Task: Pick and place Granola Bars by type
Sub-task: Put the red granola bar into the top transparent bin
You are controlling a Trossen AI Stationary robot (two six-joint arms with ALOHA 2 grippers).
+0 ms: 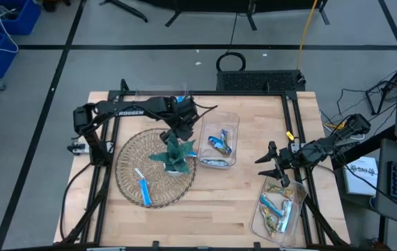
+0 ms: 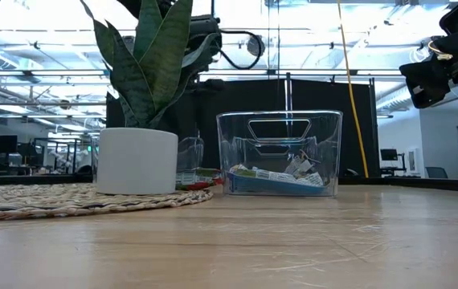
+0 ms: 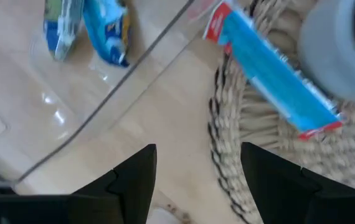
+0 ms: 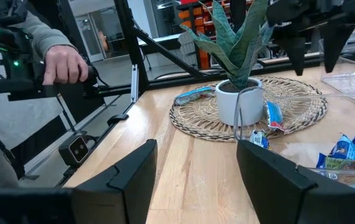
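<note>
Granola bars lie in several places. A blue bar with red ends (image 3: pixel 271 68) rests on the woven mat (image 1: pixel 132 164) beside the white plant pot (image 3: pixel 345 43). Another blue bar (image 1: pixel 143 187) lies on the mat's near part. More bars fill the middle clear bin (image 1: pixel 219 143) and the right clear bin (image 1: pixel 280 209). My left gripper (image 3: pixel 196 155) is open and hovers above the mat's edge between the pot and the middle bin. My right gripper (image 1: pixel 271 162) is open, raised off the table just beyond the right bin.
The teal plant (image 1: pixel 176 153) stands in its pot on the mat, close under my left gripper (image 1: pixel 177 129). In the right wrist view a person's hand (image 4: pixel 65 65) holds a device beyond the table's left side. Bare wood (image 1: pixel 219 195) lies between mat and right bin.
</note>
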